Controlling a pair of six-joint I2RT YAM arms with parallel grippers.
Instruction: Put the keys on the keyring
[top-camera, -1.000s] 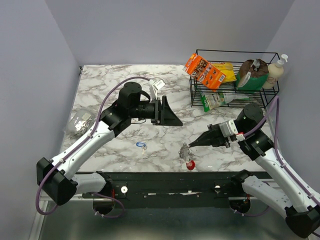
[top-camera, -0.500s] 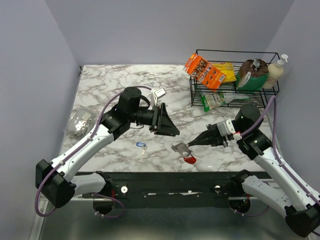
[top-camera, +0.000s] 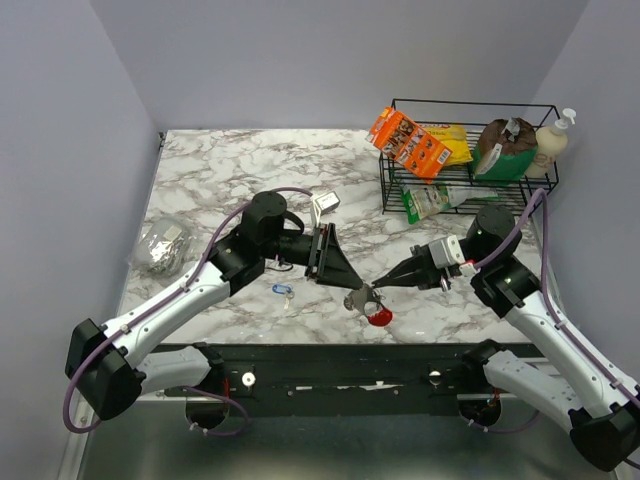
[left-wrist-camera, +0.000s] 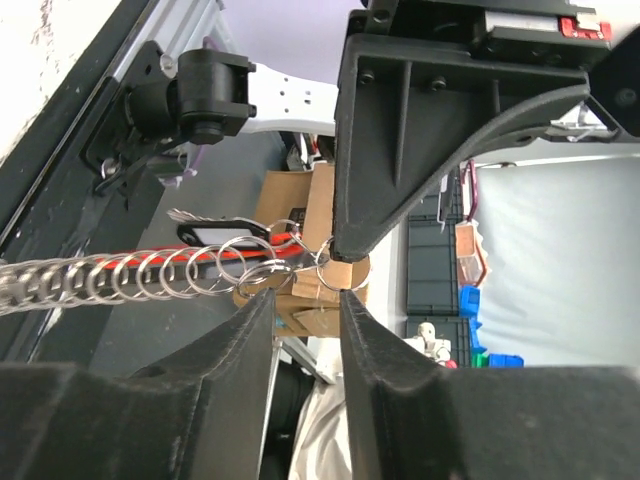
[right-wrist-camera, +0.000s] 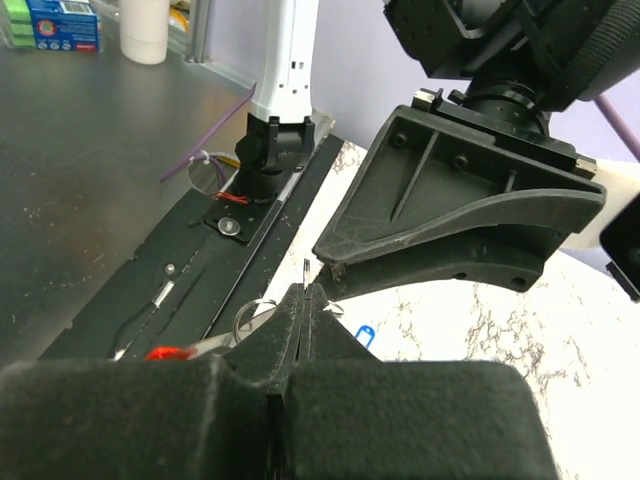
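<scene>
Right gripper (top-camera: 378, 286) pinched shut on keyring (top-camera: 360, 298) near front edge of table (top-camera: 250, 322); left gripper (top-camera: 349, 285) jaws apart, crowding it.

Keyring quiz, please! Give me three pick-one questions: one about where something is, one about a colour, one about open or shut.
1. Where is the blue-headed key? A hanging on the wall; B on the marble table; C inside a gripper.
2. What colour is the plastic piece on the keyring? A red; B green; C yellow.
3. The right gripper is: A wide open; B out of sight; C shut on the keyring.
Answers: B, it lies on the marble; A, red shows below the rings; C, its fingers pinch the rings.
</scene>
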